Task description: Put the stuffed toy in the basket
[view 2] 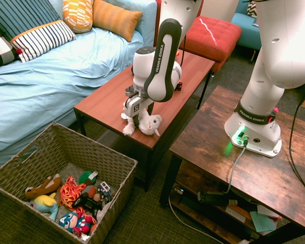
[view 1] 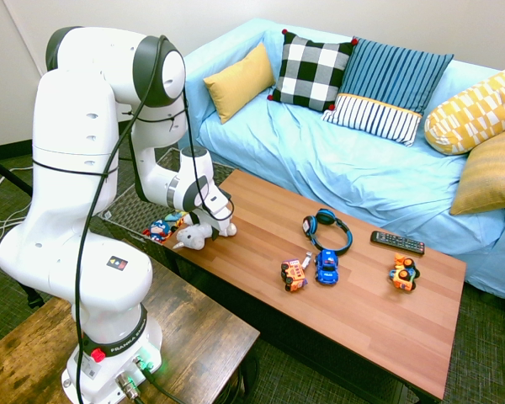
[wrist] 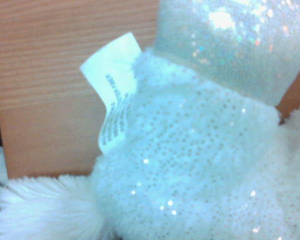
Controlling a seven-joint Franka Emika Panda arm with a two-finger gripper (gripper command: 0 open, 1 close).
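We see the stuffed toy (view 2: pixel 145 123) lying at the very end of the reddish wooden surface (view 1: pixel 353 286), at the edge nearest the basket (view 2: pixel 28 168), which stands on the floor just below and beside that end. The basket looks woven and tan in the second exterior view and already holds a heap of small colourful toys (view 2: pixel 76 201). Our gripper (view 2: pixel 138 116) points straight down onto the plush, its jaws spread wide on either side of the white body and not closed on it. In the wrist view the toy (wrist: pixel 190 165) fills most of the picture, with sparkly white fur and a sewn-in label (wrist: pixel 114 92) against the wood grain. Further along the surface lie headphones (view 1: pixel 326 228), a remote control (view 1: pixel 397 242) and three toy cars (view 1: pixel 326 266).
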